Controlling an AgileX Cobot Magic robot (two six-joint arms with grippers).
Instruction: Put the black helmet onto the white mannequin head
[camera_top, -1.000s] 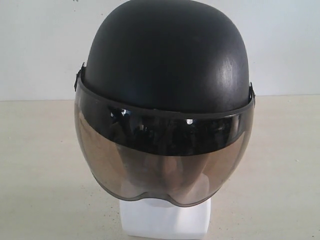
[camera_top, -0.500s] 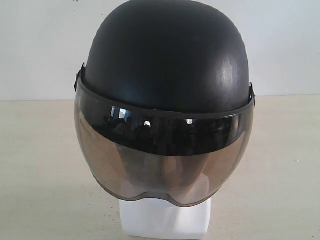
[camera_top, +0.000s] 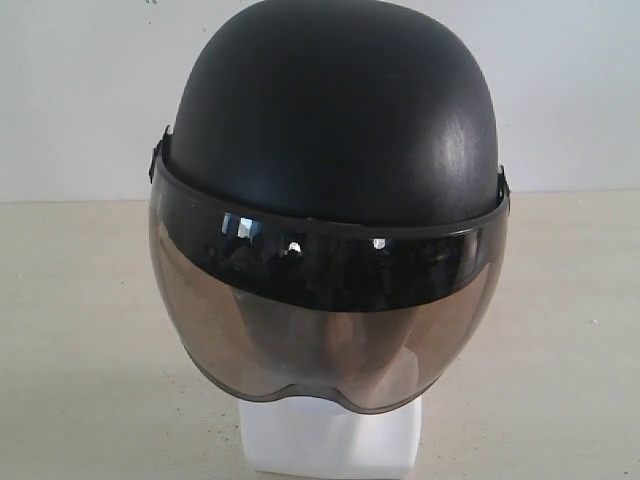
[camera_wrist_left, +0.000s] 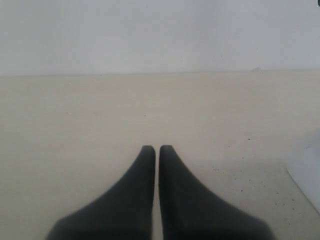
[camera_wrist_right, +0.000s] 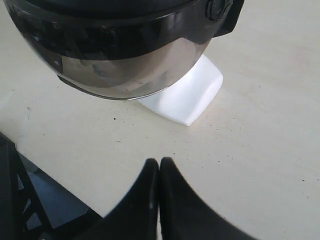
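The helmet (camera_top: 335, 110) sat on the head (camera_top: 330, 445), in the middle of the table (camera_top: 80, 350) and facing the exterior camera. Its matte black shell covered the crown. The smoky visor (camera_top: 330, 320) hung down over the face, so only the white blocky neck base showed beneath the visor's lower edge. The base stood on the table. The face behind the tint was a dim shape and its features could not be made out. A dark band ran across the top of the visor, carrying small bright reflections, and a pivot (camera_top: 157, 160) showed at the shell's left side. A plain pale wall (camera_top: 80, 90) rose behind the table.

The left gripper (camera_wrist_left: 157, 150) hovered over bare table with its jaws together and only a hairline slit between the black fingers, holding nothing. The right gripper (camera_wrist_right: 159, 162) had its jaws together too and was empty. It was near the helmet and apart from it, with the visor and neck base just beyond its tips. A dark frame (camera_wrist_right: 20, 200) showed beside it at the table's edge.
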